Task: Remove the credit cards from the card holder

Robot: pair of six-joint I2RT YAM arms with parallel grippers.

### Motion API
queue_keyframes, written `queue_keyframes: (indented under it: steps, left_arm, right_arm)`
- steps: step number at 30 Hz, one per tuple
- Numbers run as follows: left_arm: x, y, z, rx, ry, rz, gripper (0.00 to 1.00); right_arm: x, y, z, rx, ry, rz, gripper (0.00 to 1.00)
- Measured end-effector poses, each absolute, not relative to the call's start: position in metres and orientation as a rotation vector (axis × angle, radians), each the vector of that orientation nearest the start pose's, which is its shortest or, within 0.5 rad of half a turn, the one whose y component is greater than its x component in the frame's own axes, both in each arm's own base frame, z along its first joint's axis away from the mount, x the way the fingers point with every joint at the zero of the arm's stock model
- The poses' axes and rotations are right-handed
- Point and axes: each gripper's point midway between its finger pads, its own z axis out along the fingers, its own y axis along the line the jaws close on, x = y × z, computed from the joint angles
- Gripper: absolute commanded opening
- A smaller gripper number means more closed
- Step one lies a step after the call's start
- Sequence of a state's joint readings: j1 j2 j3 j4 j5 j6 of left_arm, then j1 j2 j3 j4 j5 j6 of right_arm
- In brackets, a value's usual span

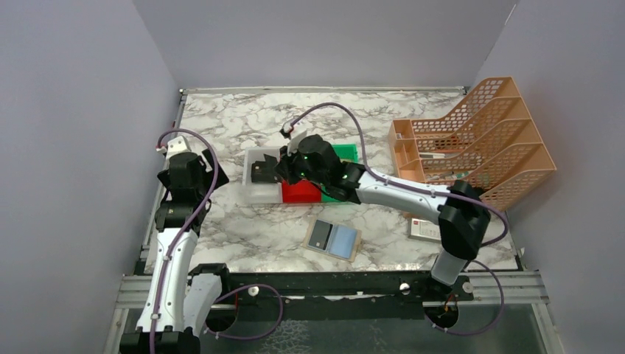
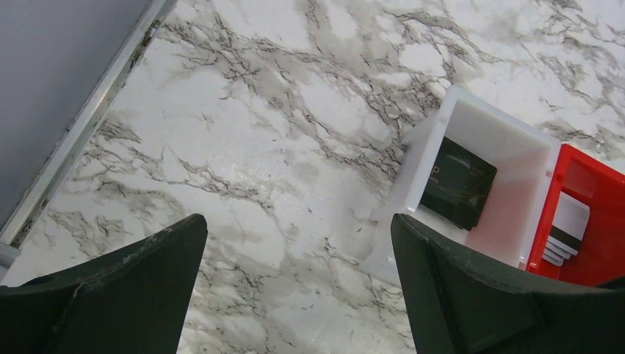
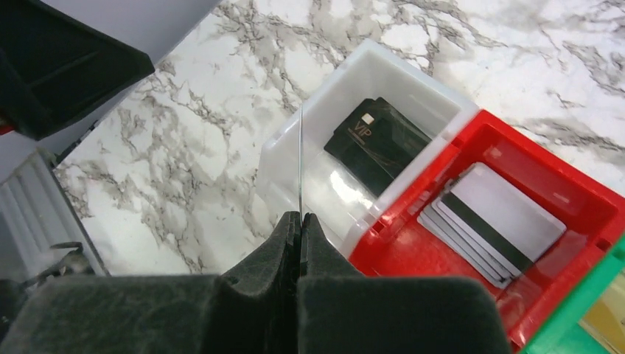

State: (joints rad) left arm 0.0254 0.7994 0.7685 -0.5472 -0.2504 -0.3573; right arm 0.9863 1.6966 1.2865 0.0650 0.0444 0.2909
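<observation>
The tan card holder [image 1: 333, 239] lies open on the table near the front, its bluish-grey sleeves up. My right gripper [image 3: 301, 215] is shut on a thin credit card [image 3: 301, 158], seen edge-on, and holds it over the white bin [image 3: 346, 77]. It also shows in the top view [image 1: 267, 171]. A black card [image 3: 376, 144] lies in the white bin. Several greyish cards [image 3: 490, 221] lie stacked in the red bin [image 3: 413, 258]. My left gripper [image 2: 298, 228] is open and empty over bare marble left of the white bin [image 2: 431, 140].
A green bin [image 1: 345, 153] stands to the right of the red one. An orange file rack [image 1: 479, 140] fills the back right. A white oblong box with a red mark [image 1: 424, 230] lies at the right front. Walls close in on three sides.
</observation>
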Motion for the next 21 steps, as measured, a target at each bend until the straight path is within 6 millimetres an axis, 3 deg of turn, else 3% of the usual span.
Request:
queue_keyframes:
  steps: [9,21]
  left_arm:
    - [0.266,0.032,0.191,-0.530,2.041,0.038,0.99]
    - [0.267,0.028,0.190,-0.518,2.047,0.018,0.99]
  right_arm:
    - [0.302,0.490,0.177,-0.707,1.930,0.607,0.01]
    - [0.343,0.503,0.123,-0.775,1.867,0.141,0.01]
